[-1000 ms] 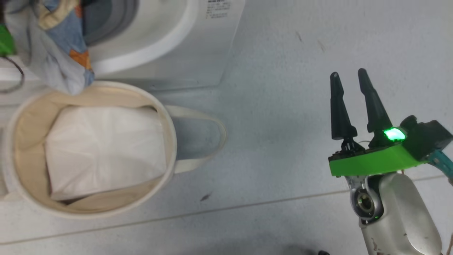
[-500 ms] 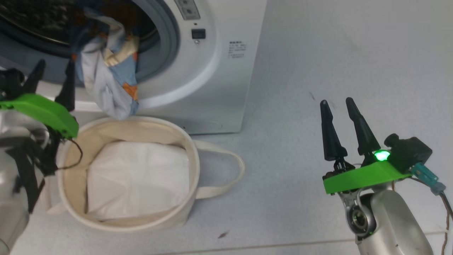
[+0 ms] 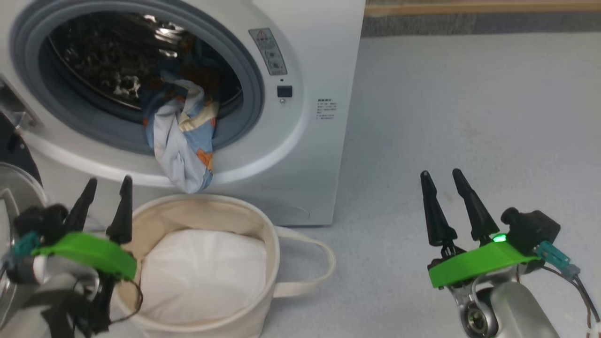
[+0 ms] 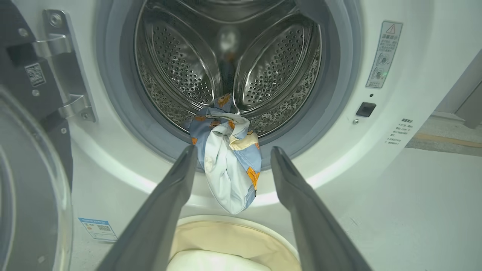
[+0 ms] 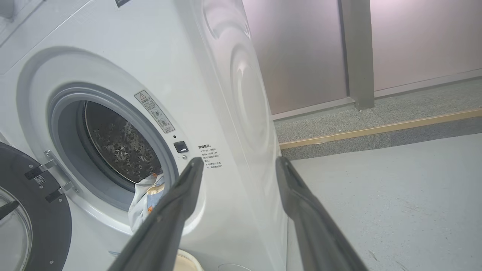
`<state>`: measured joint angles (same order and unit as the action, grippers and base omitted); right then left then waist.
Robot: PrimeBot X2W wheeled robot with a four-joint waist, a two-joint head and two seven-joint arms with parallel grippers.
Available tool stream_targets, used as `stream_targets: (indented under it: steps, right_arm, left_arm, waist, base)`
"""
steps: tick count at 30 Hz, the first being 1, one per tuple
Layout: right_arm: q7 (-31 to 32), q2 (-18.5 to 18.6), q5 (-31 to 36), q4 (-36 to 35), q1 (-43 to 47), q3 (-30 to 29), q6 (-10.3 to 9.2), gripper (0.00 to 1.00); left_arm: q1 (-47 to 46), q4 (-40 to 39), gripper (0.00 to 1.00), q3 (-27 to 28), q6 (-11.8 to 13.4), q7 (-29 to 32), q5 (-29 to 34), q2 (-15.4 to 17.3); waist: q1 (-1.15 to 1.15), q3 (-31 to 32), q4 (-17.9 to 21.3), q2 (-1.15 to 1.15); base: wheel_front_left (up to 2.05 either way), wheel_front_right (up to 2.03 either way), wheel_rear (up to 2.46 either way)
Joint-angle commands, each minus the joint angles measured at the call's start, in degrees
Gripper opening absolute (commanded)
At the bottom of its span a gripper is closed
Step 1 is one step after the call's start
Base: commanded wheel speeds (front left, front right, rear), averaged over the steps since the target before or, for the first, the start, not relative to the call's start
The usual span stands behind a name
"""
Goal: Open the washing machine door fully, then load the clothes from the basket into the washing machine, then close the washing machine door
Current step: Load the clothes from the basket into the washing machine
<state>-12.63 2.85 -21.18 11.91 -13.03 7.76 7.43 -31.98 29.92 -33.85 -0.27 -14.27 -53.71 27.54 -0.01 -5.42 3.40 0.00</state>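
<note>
Left jaws and right jaws both stand apart, empty.

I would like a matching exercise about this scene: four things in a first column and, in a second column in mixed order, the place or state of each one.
Things
1. clothes
2. white sheet
3. washing machine door
4. right gripper

Places or states
A. lying inside the basket
B. open, over the bare floor
C. hanging out over the grey ring
D. swung wide open

Pairs: 1-C, 2-A, 3-D, 4-B
</note>
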Motion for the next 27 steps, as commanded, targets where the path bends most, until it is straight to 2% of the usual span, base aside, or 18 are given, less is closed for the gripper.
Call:
stream_targets:
  steps: [1,6,13,21,27]
  right_arm:
    - [0.2,0.0,-0.4,-1.7,0.0,1.1,0.06,1.0]
    - [0.5,0.0,-0.7,-1.7,1.6,0.5,0.06,1.0]
    - [0.7,0.0,-1.2,-2.1,2.5,0.3,0.06,1.0]
    - [0.9,0.0,-1.7,-2.0,3.2,-0.2,0.06,1.0]
    - [0.9,0.0,-1.8,-2.2,3.1,-0.1,0.06,1.0]
  left_arm:
    - [1.4,-4.5,1.0,5.4,1.5,-0.7,1.4,3.0]
    - [10.5,-11.3,1.0,9.7,3.4,-0.7,2.9,2.9]
    - [16.1,-14.4,1.0,12.4,5.2,-0.7,4.0,3.9]
    - [18.1,-15.6,1.0,13.5,7.2,-0.6,4.6,4.6]
    - [17.7,-16.5,1.0,13.0,7.6,0.0,4.8,4.7]
  waist:
    - [0.01,2.0,0.1,0.0]
    - [0.01,3.8,0.3,0.0]
    - [0.01,4.4,0.7,0.0]
    - [0.01,5.0,0.7,0.0]
    - [0.01,4.4,0.5,0.0]
  base:
    - [0.0,0.0,0.0]
    - [0.0,0.0,0.0]
    - [0.0,0.0,0.0]
    - [0.0,0.0,0.0]
    - [0.0,0.0,0.0]
